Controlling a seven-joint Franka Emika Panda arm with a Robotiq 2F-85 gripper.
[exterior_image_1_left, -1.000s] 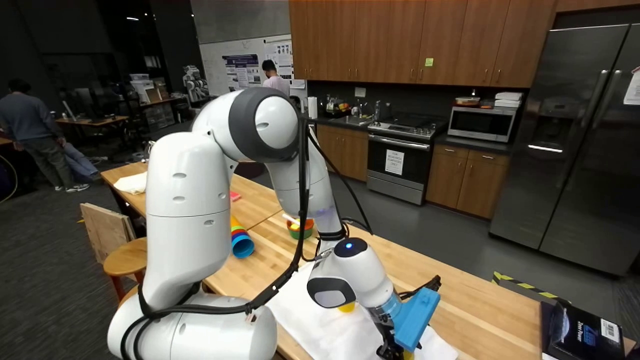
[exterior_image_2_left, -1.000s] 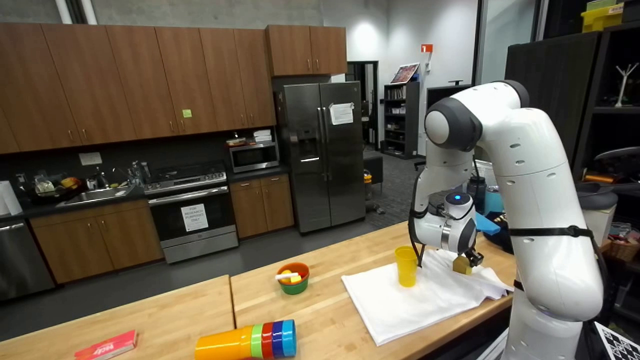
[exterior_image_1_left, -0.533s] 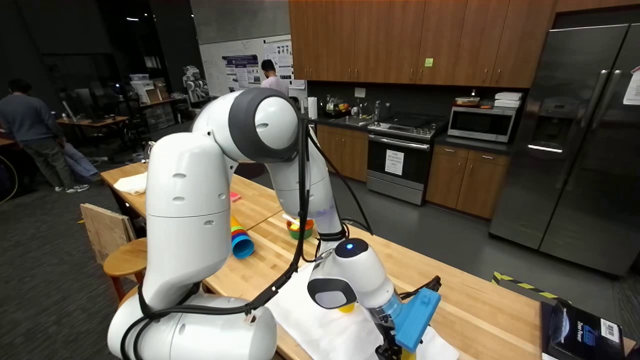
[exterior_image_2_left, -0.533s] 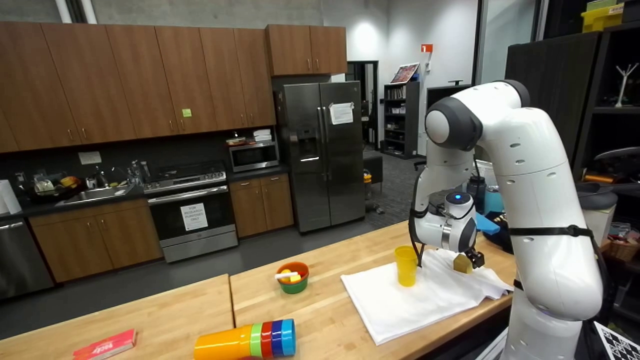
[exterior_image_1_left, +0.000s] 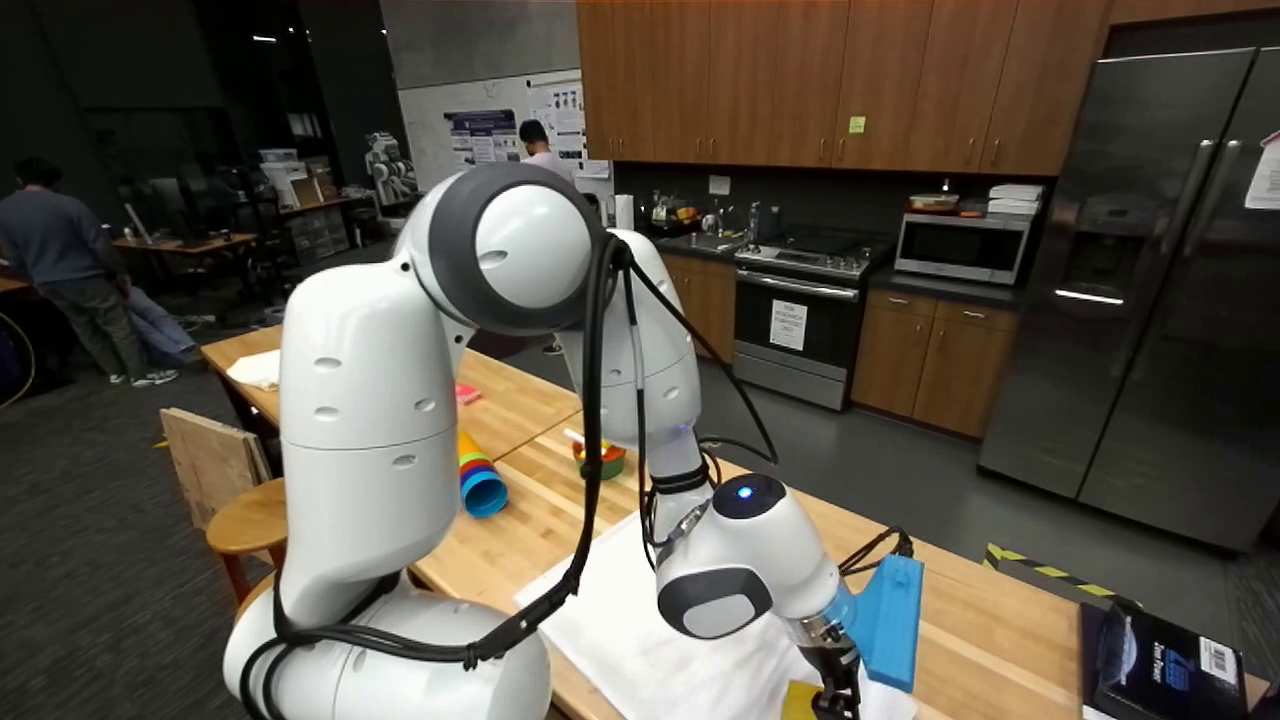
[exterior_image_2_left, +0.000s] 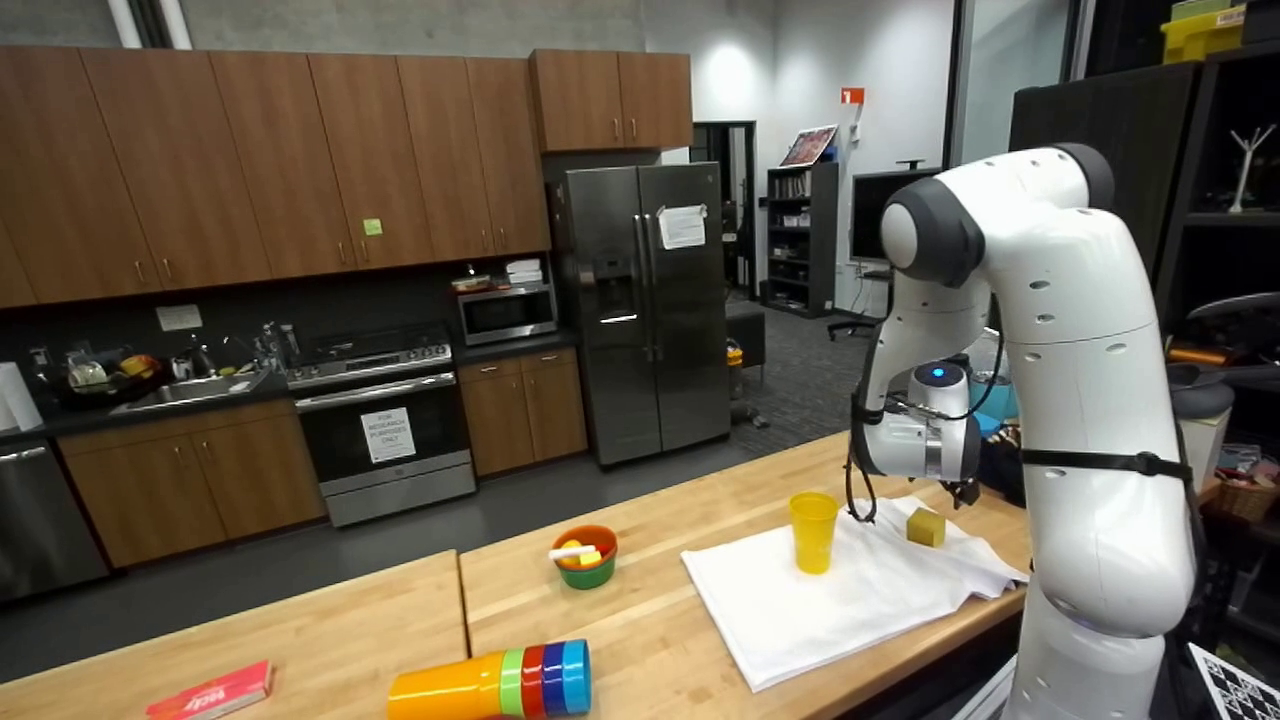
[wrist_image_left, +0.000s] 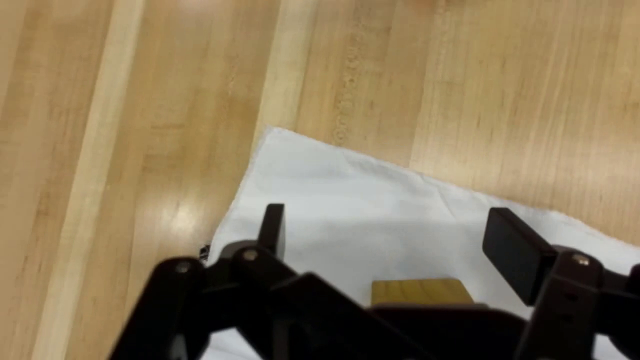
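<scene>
The claw has drawn away from the block and stands spread, pinching nothing; the block rests flat on the cloth, probably steady by its own weight, near the upright cup.

A cup stands left of a block, both on a cloth over a table, in an exterior view; a bowl sits farther left, nested cups before it. The gripper hangs right of the block, its height hard to judge.

Paper on oven: "FOR RESEARCH PURPOSES ONLY"
</scene>
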